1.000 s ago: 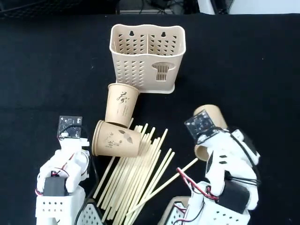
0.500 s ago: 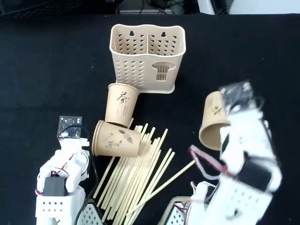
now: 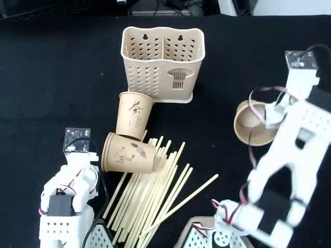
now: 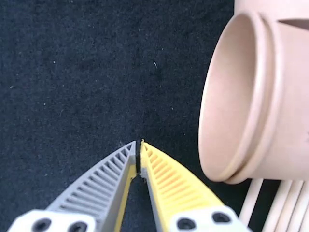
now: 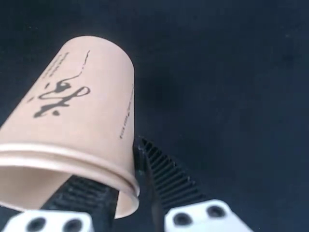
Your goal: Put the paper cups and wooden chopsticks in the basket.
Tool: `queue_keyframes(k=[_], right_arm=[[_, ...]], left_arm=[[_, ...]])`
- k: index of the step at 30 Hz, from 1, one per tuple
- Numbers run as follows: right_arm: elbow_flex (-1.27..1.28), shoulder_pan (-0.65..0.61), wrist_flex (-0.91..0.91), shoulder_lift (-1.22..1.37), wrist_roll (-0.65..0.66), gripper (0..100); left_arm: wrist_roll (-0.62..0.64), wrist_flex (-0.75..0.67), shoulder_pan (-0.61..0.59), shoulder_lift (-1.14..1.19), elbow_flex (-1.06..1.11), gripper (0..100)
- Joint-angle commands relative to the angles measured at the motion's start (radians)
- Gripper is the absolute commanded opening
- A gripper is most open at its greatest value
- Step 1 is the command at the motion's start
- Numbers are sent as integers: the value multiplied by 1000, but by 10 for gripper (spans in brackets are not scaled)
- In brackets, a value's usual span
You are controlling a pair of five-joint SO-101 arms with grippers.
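Right gripper (image 5: 133,159): fingers pinching the rim wall of a tan printed paper cup (image 5: 72,111), one finger inside the mouth, the other outside against the wall. Judged lifted off the black cloth-covered bench (image 3: 62,77), to the right of the beige perforated plastic basket (image 3: 155,77) and apart from it, with the mouth turned up toward the high view.

Left gripper (image 4: 140,145): grey and yellow fingers pressed together, holding nothing, low over the bench just beside the open mouth of a second tan paper cup (image 4: 256,96) lying on its side.

Third tan paper cup (image 3: 134,116): lying between the second cup and the basket, close to both.

Pale wooden chopsticks (image 3: 155,191): fanned flat on the bench, upper ends against the second cup.

Handling, as judged:
- Cups: light, thin-walled, easily crushed. Apply a gentle pinch only. Take hold at the rolled rim, the stiffest part, one finger inside. Expect the lying cups to roll if nudged.
- Chopsticks: light, stiff, thin, lying low on the cloth. Likely to pivot or slip. Take hold near mid-length, then lower end-first into one compartment of the basket.
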Motion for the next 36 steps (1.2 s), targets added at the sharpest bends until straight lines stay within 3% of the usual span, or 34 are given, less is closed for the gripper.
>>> queue_keyframes(k=[1,18,23,36], right_arm=[[-211,28,48,163,-44,12],[-857,61,305,762,-193,23],[-866,58,305,774,-196,181],[-905,18,305,541,-37,187]], left_arm=[[6,23,1,-5,13,32],[6,23,1,-5,13,32],[6,23,1,-5,13,32],[6,23,1,-5,13,32]])
